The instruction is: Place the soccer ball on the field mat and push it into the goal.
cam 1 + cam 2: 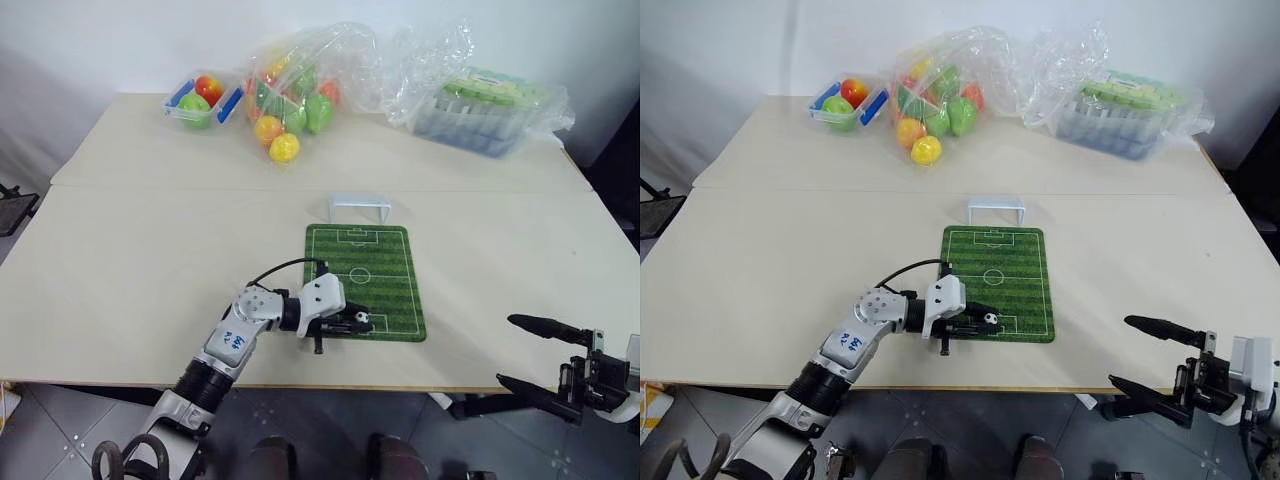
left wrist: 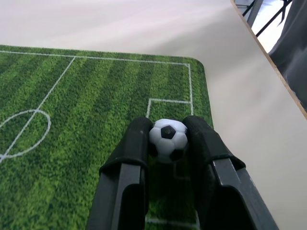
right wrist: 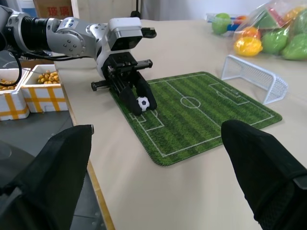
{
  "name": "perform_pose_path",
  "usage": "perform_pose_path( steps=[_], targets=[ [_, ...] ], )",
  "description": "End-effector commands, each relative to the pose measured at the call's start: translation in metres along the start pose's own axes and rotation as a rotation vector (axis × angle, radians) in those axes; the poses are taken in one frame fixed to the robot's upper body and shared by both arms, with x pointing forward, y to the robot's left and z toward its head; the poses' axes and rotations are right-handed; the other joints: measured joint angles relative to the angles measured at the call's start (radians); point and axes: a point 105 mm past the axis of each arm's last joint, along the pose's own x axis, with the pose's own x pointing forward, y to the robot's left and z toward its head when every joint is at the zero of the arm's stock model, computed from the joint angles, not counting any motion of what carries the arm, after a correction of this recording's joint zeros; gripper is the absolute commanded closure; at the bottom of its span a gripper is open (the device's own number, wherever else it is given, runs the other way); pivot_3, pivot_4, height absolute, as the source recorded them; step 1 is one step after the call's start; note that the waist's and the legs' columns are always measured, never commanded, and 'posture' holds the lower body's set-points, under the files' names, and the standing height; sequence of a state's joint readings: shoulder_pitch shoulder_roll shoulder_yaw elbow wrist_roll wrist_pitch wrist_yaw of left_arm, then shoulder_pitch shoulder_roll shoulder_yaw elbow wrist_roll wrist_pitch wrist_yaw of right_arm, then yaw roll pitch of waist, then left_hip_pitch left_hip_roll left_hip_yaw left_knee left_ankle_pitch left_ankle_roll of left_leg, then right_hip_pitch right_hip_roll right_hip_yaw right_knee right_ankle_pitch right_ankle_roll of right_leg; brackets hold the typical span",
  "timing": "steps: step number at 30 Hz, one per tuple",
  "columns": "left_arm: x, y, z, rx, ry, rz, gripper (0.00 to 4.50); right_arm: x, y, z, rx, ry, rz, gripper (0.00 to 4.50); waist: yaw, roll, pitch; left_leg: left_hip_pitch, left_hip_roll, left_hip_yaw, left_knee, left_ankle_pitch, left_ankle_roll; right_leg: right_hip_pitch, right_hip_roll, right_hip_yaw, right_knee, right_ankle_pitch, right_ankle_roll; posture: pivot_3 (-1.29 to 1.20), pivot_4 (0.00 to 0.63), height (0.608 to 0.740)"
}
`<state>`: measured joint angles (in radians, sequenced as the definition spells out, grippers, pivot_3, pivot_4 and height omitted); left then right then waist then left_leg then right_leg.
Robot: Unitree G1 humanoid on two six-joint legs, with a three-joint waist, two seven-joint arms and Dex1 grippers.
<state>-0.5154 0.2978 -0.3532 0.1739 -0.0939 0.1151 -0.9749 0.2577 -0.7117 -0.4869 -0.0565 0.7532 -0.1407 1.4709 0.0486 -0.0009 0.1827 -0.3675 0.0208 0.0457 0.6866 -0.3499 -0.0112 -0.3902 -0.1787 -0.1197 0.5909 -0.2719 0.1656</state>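
**Ball carried to the near end of the pitch, release pending**

Pale wood desk (image 1: 150, 250) against a white wall, with the field mat (image 1: 385, 262) lying flat near the middle of its front half. The mat's long axis runs away from the robot; its far short edge faces the goal (image 1: 360, 207), which stands just beyond that edge with its open mouth turned toward the mat. The left gripper (image 1: 352, 322) reaches in from the mat's left side, roughly level and pointing across the pitch. Its two black fingers (image 2: 132, 151) are closed part-way on the soccer ball (image 2: 168, 139), one on each side. The ball sits over the near penalty area, roughly centred across the mat's width; whether it already rests on the turf cannot be told. The right gripper (image 1: 1145, 358) hangs off the desk's front right edge, well apart from the mat, fingers spread and holding nothing.

Step in hand, as judged: placing the ball on the mat. The next move calls for setting it down gently and spreading the fingers without nudging it, since a round ball will roll freely. A push along the mat's long axis, toward the goal mouth, would then follow. Bagged and boxed toy fruit (image 1: 285, 148) lies at the far edge.
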Motion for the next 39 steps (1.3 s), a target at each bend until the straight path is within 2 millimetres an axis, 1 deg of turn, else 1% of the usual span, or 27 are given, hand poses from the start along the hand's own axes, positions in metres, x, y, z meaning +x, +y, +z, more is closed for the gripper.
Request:
perform_pose_path(
  steps=[1, 2, 3, 6, 10, 16, 19, 21, 22, 24, 25, 27, 28, 29, 31, 33, 35, 36, 38, 39],
  targets=[
    [0.0, 0.0, 0.007, 0.038, -0.018, -0.005, 3.29, -0.004, 0.0, 0.004, -0.028, 0.01, 0.007, 0.0, 0.001, 0.0, 0.0, 0.0, 0.0, 0.0, 0.0, 0.0, 0.0, 0.0, 0.0, 0.0, 0.0, 0.0, 0.0, 0.0, 0.15, 0.74],
    [0.001, -0.001, 0.008, 0.037, -0.021, -0.009, 2.92, -0.005, -0.001, 0.003, -0.027, 0.014, 0.009, 0.0, 0.002, 0.0, 0.0, 0.0, 0.0, 0.0, 0.0, 0.0, 0.0, 0.0, 0.0, 0.0, 0.0, 0.0, 0.0, 0.0, 0.15, 0.74],
    [0.001, -0.003, 0.008, 0.03, -0.023, -0.021, 2.68, -0.005, -0.001, 0.003, -0.027, 0.016, 0.01, 0.0, 0.002, 0.0, 0.0, 0.0, 0.0, 0.0, 0.0, 0.0, 0.0, 0.0, 0.0, 0.0, 0.0, 0.0, 0.0, 0.0, 0.15, 0.74],
    [0.003, -0.002, 0.014, 0.042, -0.053, -0.012, 1.67, -0.005, -0.002, 0.002, -0.027, 0.018, 0.012, 0.0, 0.002, 0.0, 0.0, 0.0, 0.0, 0.0, 0.0, 0.0, 0.0, 0.0, 0.0, 0.0, 0.0, 0.0, 0.0, 0.0, 0.15, 0.74],
    [0.001, -0.001, 0.018, 0.072, -0.069, -0.012, 0.48, -0.004, -0.003, 0.001, -0.024, 0.016, 0.015, 0.0, 0.001, 0.0, 0.0, 0.0, 0.0, 0.0, 0.0, 0.0, 0.0, 0.0, 0.0, 0.0, 0.0, 0.0, 0.0, 0.0, 0.15, 0.74],
    [-0.006, -0.004, 0.024, 0.091, -0.085, -0.028, 0.48, -0.002, -0.003, -0.002, -0.009, 0.013, 0.024, 0.0, 0.001, 0.0, 0.0, 0.0, 0.0, 0.0, 0.0, 0.0, 0.0, 0.0, 0.0, 0.0, 0.0, 0.0, 0.0, 0.0, 0.15, 0.74],
    [-0.014, -0.003, 0.034, 0.119, -0.12, -0.022, 0.48, 0.0, -0.003, -0.004, -0.002, 0.011, 0.029, 0.0, 0.001, 0.0, 0.0, 0.0, 0.0, 0.0, 0.0, 0.0, 0.0, 0.0, 0.0, 0.0, 0.0, 0.0, 0.0, 0.0, 0.15, 0.74],
    [-0.025, -0.002, 0.042, 0.112, -0.156, -0.015, 0.48, 0.001, -0.004, -0.004, -0.005, 0.008, 0.031, 0.0, 0.0, 0.0, 0.0, 0.0, 0.0, 0.0, 0.001, 0.0, 0.0, 0.0, 0.0, 0.0, 0.0, 0.0, 0.0, 0.0, 0.15, 0.74],
    [-0.035, -0.002, 0.045, 0.111, -0.169, -0.014, 0.48, 0.001, -0.005, -0.003, -0.011, 0.004, 0.031, 0.0, -0.001, 0.0, 0.0, 0.0, 0.0, 0.0, 0.001, 0.0, 0.0, 0.0, 0.0, 0.0, 0.0, 0.0, 0.0, 0.0, 0.15, 0.74],
    [-0.051, -0.004, 0.044, 0.099, -0.171, -0.009, 0.48, 0.002, -0.008, -0.001, -0.023, -0.004, 0.029, 0.0, -0.004, 0.001, 0.0, 0.0, 0.0, 0.0, 0.001, 0.0, 0.0, 0.0, 0.0, 0.0, 0.001, 0.0, 0.0, 0.0, 0.15, 0.74],
    [-0.059, -0.005, 0.043, 0.095, -0.17, -0.008, 0.48, 0.002, -0.009, -0.001, -0.029, -0.008, 0.027, 0.0, -0.008, 0.001, -0.001, 0.0, 0.0, 0.0, 0.001, 0.0, 0.0, 0.0, 0.0, 0.0, 0.001, 0.0, 0.0, 0.0, 0.15, 0.74],
    [-0.086, -0.015, 0.031, 0.055, -0.148, -0.018, 0.48, 0.001, -0.01, 0.001, -0.048, -0.009, 0.04, 0.0, -0.018, 0.001, -0.001, 0.0, 0.0, 0.0, 0.001, 0.0, 0.0, 0.0, 0.0, 0.0, 0.001, 0.0, 0.0, 0.0, 0.15, 0.74],
    [-0.094, -0.019, 0.028, 0.044, -0.14, -0.022, 0.48, 0.0, -0.011, 0.001, -0.054, -0.009, 0.045, 0.0, -0.023, 0.001, -0.001, 0.0, 0.0, 0.0, 0.001, 0.0, 0.0, 0.0, 0.0, 0.0, 0.001, 0.0, 0.0, 0.0, 0.15, 0.74],
    [-0.103, -0.025, 0.021, 0.013, -0.116, -0.033, 0.66, -0.001, -0.011, 0.001, -0.06, -0.007, 0.056, 0.0, -0.025, 0.001, -0.001, 0.0, 0.0, 0.0, 0.001, 0.0, 0.0, 0.0, 0.0, 0.0, 0.001, 0.0, 0.0, 0.0, 0.15, 0.74],
    [-0.111, -0.034, 0.013, -0.027, -0.09, -0.045, 1.06, -0.002, -0.012, 0.001, -0.065, -0.001, 0.068, 0.0, -0.025, 0.001, -0.001, 0.0, 0.001, 0.0, 0.001, 0.0, 0.0, 0.0, 0.0, 0.0, 0.001, 0.0, 0.0, 0.0, 0.15, 0.74],
    [-0.114, -0.04, 0.005, -0.078, -0.077, -0.026, 1.71, -0.003, -0.014, 0.001, -0.072, 0.002, 0.073, 0.0, -0.02, 0.001, -0.001, 0.0, 0.001, 0.0, 0.002, 0.0, 0.0, 0.0, 0.0, 0.0, 0.001, 0.0, 0.0, 0.0, 0.15, 0.74],
    [-0.11, -0.051, -0.001, -0.127, -0.093, -0.036, 2.32, -0.005, -0.016, 0.001, -0.079, 0.013, 0.082, 0.0, -0.02, 0.002, -0.001, 0.0, 0.0, -0.001, 0.004, -0.001, 0.001, 0.001, 0.0, 0.0, 0.001, 0.001, 0.0, 0.0, 0.15, 0.74],
    [-0.1, -0.056, -0.003, -0.155, -0.109, -0.033, 2.65, -0.005, -0.018, 0.001, -0.081, 0.015, 0.081, 0.0, -0.02, 0.002, -0.001, 0.0, 0.0, -0.001, 0.004, -0.001, 0.001, 0.002, 0.0, 0.0, 0.001, 0.001, 0.0, 0.0, 0.15, 0.74],
    [-0.079, -0.063, -0.002, -0.175, -0.146, -0.039, 3.28, -0.006, -0.018, 0.0, -0.079, 0.022, 0.088, 0.0, -0.019, 0.002, -0.001, 0.001, 0.0, -0.001, 0.004, -0.001, 0.002, 0.003, 0.0, 0.0, 0.0, 0.001, 0.0, 0.0, 0.15, 0.74],
    [-0.071, -0.064, -0.001, -0.175, -0.156, -0.041, 3.57, -0.006, -0.017, 0.0, -0.076, 0.024, 0.09, 0.0, -0.018, 0.002, -0.001, 0.0, 0.0, -0.001, 0.004, -0.001, 0.002, 0.003, 0.0, 0.0, 0.0, 0.001, 0.0, 0.0, 0.15, 0.74]
  ],
)
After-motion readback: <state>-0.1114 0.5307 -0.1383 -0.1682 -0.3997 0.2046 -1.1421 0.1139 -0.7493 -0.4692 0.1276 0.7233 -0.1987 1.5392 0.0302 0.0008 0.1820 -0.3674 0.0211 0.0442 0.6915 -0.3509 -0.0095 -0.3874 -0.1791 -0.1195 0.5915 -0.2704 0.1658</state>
